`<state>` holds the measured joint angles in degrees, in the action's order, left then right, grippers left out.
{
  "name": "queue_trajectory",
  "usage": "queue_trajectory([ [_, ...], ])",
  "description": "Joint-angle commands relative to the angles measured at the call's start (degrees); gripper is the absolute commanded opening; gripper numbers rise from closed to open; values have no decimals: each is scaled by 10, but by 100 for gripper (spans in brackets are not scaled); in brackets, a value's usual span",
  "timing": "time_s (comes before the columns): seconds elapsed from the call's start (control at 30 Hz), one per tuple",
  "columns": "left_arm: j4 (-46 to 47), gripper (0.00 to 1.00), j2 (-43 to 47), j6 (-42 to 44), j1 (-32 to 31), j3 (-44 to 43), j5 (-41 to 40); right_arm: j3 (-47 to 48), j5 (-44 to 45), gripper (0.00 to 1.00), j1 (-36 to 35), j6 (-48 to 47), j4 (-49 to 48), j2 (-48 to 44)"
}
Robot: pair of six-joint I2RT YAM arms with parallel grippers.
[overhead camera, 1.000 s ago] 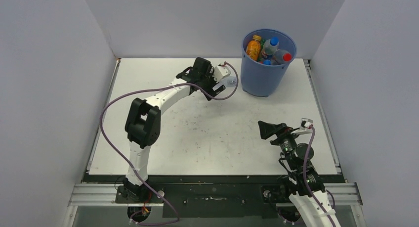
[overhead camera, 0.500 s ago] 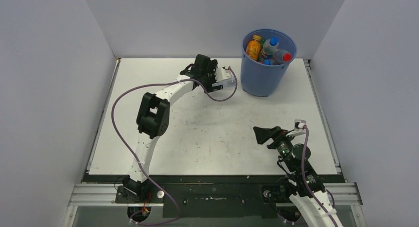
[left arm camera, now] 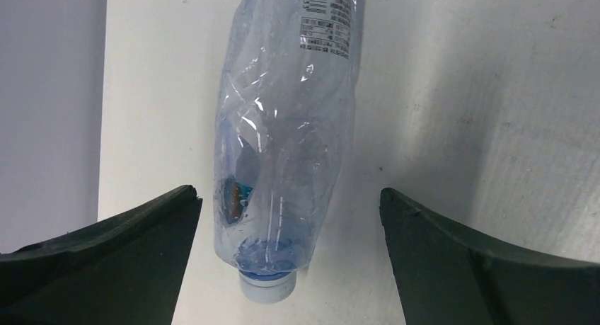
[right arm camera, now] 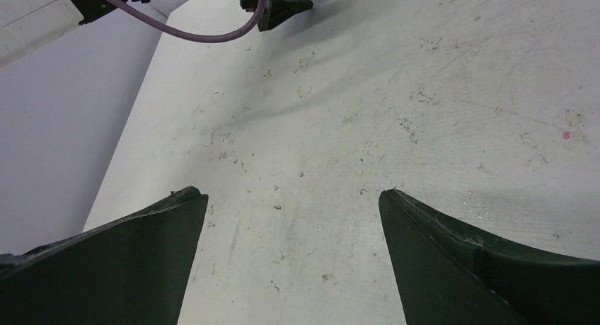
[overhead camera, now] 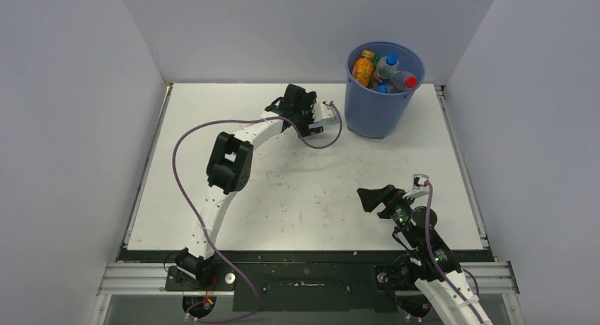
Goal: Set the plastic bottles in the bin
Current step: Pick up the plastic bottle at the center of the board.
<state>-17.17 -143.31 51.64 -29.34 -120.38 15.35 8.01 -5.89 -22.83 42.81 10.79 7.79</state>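
Observation:
A clear crumpled plastic bottle point(left arm camera: 290, 127) with a pale blue cap point(left arm camera: 267, 288) lies on the white table, cap end toward my left wrist camera. My left gripper point(left arm camera: 286, 192) is open, a finger on each side of the bottle's neck end with gaps on both sides. In the top view the left gripper point(overhead camera: 318, 118) reaches to the back of the table, just left of the blue bin point(overhead camera: 382, 105). The bin holds an orange juice bottle point(overhead camera: 363, 67), a blue-capped one point(overhead camera: 388, 61) and a red-capped one point(overhead camera: 406, 80). My right gripper point(right arm camera: 288, 192) is open over bare table point(right arm camera: 339, 155).
White walls close in the table point(overhead camera: 212, 197) on the left, back and right. The left arm's purple cable point(overhead camera: 185, 137) loops over the table's left half. In the right wrist view the left arm's gripper point(right arm camera: 279, 3) shows far off at the top.
The left arm has stretched further back and right, bringing its gripper nearer the bin. The right gripper has drifted left and toward the near edge. Both stayed open.

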Motion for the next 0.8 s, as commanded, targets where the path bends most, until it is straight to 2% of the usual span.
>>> queue_trajectory([
  [0.0,3,95,-22,-6,-2,-26,25,7,-4,96,-7,1,-14,4],
  [0.07,-3,88,-24,-8,-5,-26,28,10,-2,96,-7,-1,-10,4],
  [0.1,-3,80,-24,-10,-6,-25,28,11,0,96,-7,-1,-9,3],
  [0.17,8,57,-20,-15,-8,-18,19,11,1,96,-7,-1,-9,4],
  [0.2,20,51,-16,-19,-10,-9,11,10,1,96,-7,0,-10,4],
  [0.33,67,47,20,-42,-15,41,1,15,1,96,-8,2,-10,3],
  [0.43,125,40,81,-69,-19,114,-5,27,6,96,-7,-4,-4,1],
  [0.63,234,28,285,-174,-31,334,-28,50,3,96,-7,-21,-29,6],
  [0.77,244,22,441,-329,-39,444,8,55,-37,96,-8,-15,-120,39],
])
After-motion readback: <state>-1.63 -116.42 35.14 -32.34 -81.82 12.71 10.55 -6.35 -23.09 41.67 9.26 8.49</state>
